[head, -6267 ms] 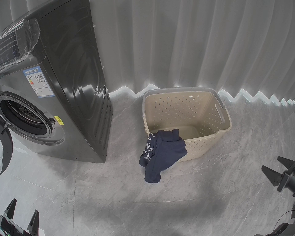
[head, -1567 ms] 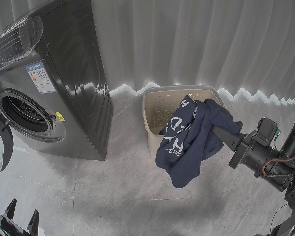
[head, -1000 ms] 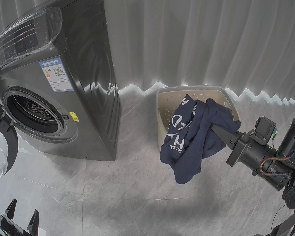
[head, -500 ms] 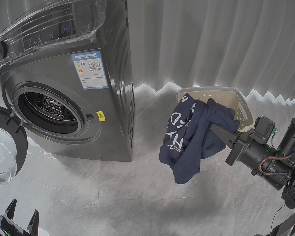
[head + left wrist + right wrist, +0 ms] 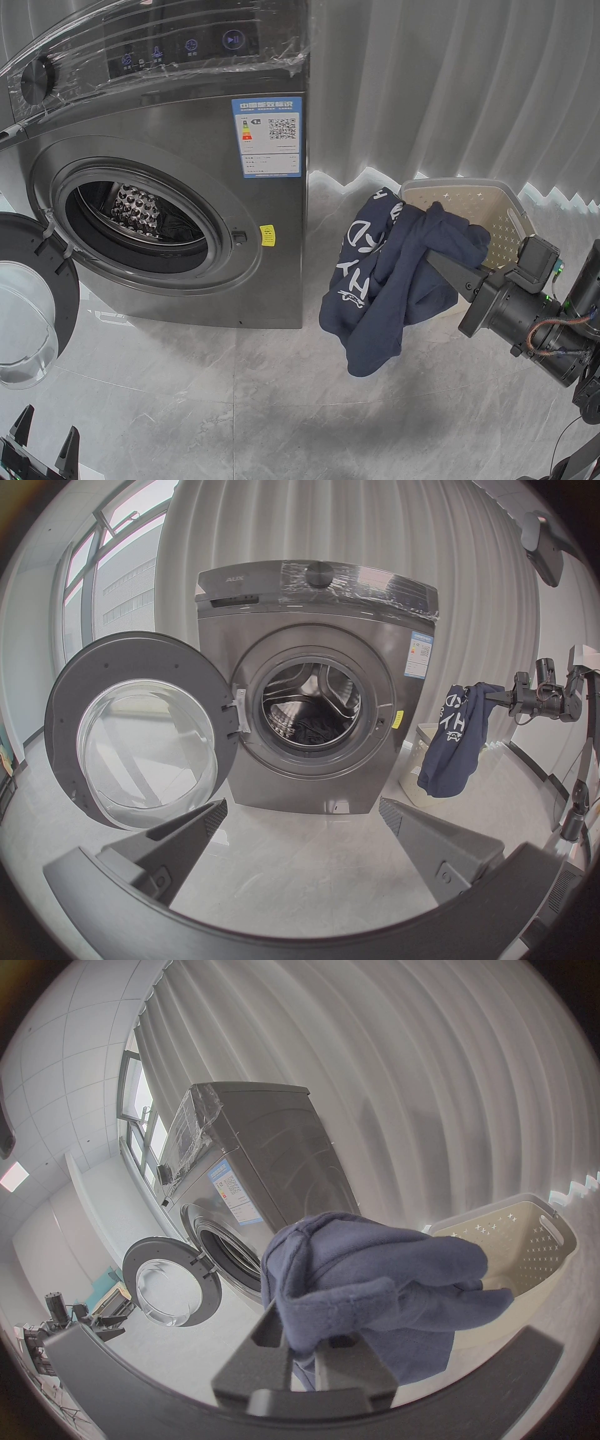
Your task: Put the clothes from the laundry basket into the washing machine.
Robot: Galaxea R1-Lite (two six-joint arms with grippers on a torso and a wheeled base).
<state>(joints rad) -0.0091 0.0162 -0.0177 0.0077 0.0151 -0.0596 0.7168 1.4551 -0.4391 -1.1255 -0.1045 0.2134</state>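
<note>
Grey stone-patterned floor point(image 5: 281, 406) runs from the robot to the machine. Nearest, the left gripper point(image 5: 47, 431) sits low, its fingers spread wide with nothing in them. Further out, the right gripper point(image 5: 440, 261) is clamped on a fold of the navy sweatshirt point(image 5: 381, 281). The sweatshirt hangs in the air in front of the laundry basket point(image 5: 500, 206), its tail dangling above the floor.

To carry it to the washing machine point(image 5: 187, 125), I'd keep that pinch firm and raise the tail above the lip of the drum opening point(image 5: 137, 225). I'd steer past the door point(image 5: 31, 312) standing open on the left and let go only well inside.

The right gripper's tips are buried in cloth. The sweatshirt hides the basket's bottom, so I cannot tell whether more clothes remain. Something dark lies low in the drum, and I cannot tell what it is.
</note>
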